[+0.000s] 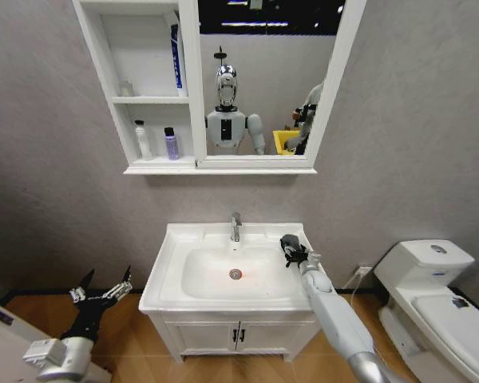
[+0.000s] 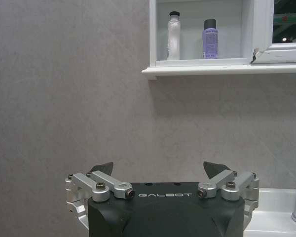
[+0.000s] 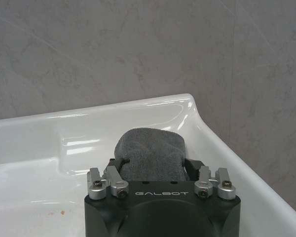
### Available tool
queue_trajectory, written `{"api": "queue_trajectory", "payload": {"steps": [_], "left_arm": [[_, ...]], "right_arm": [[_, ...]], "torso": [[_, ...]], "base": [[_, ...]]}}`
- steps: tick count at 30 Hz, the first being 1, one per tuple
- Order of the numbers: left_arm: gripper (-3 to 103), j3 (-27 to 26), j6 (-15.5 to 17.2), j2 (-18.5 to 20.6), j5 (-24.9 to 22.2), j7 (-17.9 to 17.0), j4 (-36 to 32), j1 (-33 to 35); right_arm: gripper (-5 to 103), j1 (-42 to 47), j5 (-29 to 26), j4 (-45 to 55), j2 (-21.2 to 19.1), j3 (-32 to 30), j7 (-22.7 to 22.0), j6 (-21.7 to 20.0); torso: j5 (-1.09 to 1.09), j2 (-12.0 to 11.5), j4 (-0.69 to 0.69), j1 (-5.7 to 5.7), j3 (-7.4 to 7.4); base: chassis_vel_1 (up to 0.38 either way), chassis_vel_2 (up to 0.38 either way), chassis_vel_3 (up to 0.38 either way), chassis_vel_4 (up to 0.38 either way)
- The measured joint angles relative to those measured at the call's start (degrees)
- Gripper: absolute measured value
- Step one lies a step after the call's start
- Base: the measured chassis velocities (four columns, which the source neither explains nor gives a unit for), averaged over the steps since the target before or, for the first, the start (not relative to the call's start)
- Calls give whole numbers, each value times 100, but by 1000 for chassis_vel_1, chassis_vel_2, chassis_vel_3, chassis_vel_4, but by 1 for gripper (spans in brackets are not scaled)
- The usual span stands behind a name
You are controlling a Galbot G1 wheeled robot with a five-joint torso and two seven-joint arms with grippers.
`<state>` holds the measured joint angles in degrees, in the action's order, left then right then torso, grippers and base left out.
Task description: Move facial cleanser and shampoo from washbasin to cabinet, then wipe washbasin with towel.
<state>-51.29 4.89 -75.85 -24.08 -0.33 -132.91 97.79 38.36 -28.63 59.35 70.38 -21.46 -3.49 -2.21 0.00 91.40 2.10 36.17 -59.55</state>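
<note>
The white washbasin [image 1: 169, 281] stands in the middle, its oval bowl bare. My right gripper [image 1: 292, 250] rests on the basin's right rim near the back corner, closing on the dark towel [image 3: 148, 148], which bulges out between the fingers onto the rim [image 3: 222, 143]. My left gripper [image 1: 104, 290] hangs open and empty, low and left of the basin. A white bottle [image 1: 143, 140] and a purple bottle [image 1: 171, 144] stand in the lowest compartment of the cabinet [image 1: 104, 48]. The left wrist view shows the white bottle [image 2: 173, 35] and the purple bottle [image 2: 210, 38] above the left gripper [image 2: 159, 170]. I cannot tell which is cleanser or shampoo.
A blue-and-white tube [image 1: 176, 56] leans in the cabinet's top compartment, beside a small jar [image 1: 126, 88]. The mirror [image 1: 259, 80] adjoins the cabinet. The chrome tap [image 1: 235, 227] rises at the basin's back. A white toilet [image 1: 431, 295] stands right; vanity doors [image 1: 238, 335] are below.
</note>
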Motion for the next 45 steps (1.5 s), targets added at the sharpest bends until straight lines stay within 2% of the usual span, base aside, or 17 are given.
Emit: {"api": "queue_trajectory", "payload": {"steps": [1, 3, 5, 6, 9, 13, 15, 16, 17, 21, 23, 25, 30, 38, 45], "left_arm": [[100, 0, 0, 0, 0, 0, 0, 0], [100, 0, 0, 0, 0, 0, 0, 0], [100, 0, 0, 0, 0, -1, 0, 0], [100, 0, 0, 0, 0, 0, 0, 0], [100, 0, 0, 0, 0, 0, 0, 0], [100, 1, 1, 0, 0, -1, 1, 0], [100, 1, 1, 1, 0, -1, 1, 0], [100, 1, 1, 1, 0, -2, 1, 0], [100, 1, 1, 1, 0, -2, 1, 0], [100, 0, 1, 1, 0, -2, 1, 0], [100, 1, 2, 1, -1, -2, 1, 0], [100, 1, 2, 1, 0, -1, 1, 0], [100, 1, 2, 1, 0, -1, 1, 0], [100, 1, 2, 1, 0, 0, 1, 0], [100, 1, 1, 2, -1, 0, 1, 0]], "right_arm": [[60, 15, 1, 24, 0, -2, 0, -6], [48, 60, 3, 123, 6, -7, -9, -46], [48, 89, 3, 179, 17, -10, -16, -73], [42, 112, 4, 221, 27, -11, -26, -85], [37, 138, 7, 267, 39, -11, -46, -93], [15, 372, -29, 827, 65, 2, -136, -185], [15, 452, -66, 1034, 73, 21, -174, -195], [7, 550, -110, 1275, 84, 49, -229, -210], [4, 660, -150, 1545, 95, 94, -301, -244], [4, 921, -255, 2021, 112, 263, -504, -391], [4, 1173, -298, 2298, 146, 464, -734, -671], [4, 1234, -288, 2314, 153, 531, -792, -757], [4, 1308, -235, 1991, 175, 735, -950, -934], [4, 891, -179, 1138, 330, 872, -967, -911], [4, 417, -735, 469, 562, 1064, -1006, -1081]], "torso": [[0, 0, 0, 0, 0], [-1, 0, 0, 0, 0], [0, 0, -1, 0, 0], [0, 0, -1, 0, 0], [0, 0, -1, 0, 0], [0, 0, -1, 1, 0], [-1, 0, 0, 0, 0], [-1, 0, 1, 1, 0], [0, 0, 0, 0, 0], [-3, 1, 1, 0, 1], [0, 0, 0, 0, 0], [-1, 0, 0, -1, 1], [0, 0, 0, 0, 0], [-8, 2, 3, -1, 4], [-1, 1, 0, -1, 1]], "base": [[0, 0, 0, 0], [0, 0, 0, 0], [0, 0, 0, 0], [0, 0, 0, 0], [0, 0, 0, 0], [0, 0, 0, 0], [0, 0, 0, 0], [0, 0, 0, 0], [0, 0, 0, 0], [0, 0, 0, 0], [0, 0, 0, 0], [0, 0, 0, 0], [0, 0, 0, 0], [0, 0, 0, 0], [0, 0, 0, 0]]}}
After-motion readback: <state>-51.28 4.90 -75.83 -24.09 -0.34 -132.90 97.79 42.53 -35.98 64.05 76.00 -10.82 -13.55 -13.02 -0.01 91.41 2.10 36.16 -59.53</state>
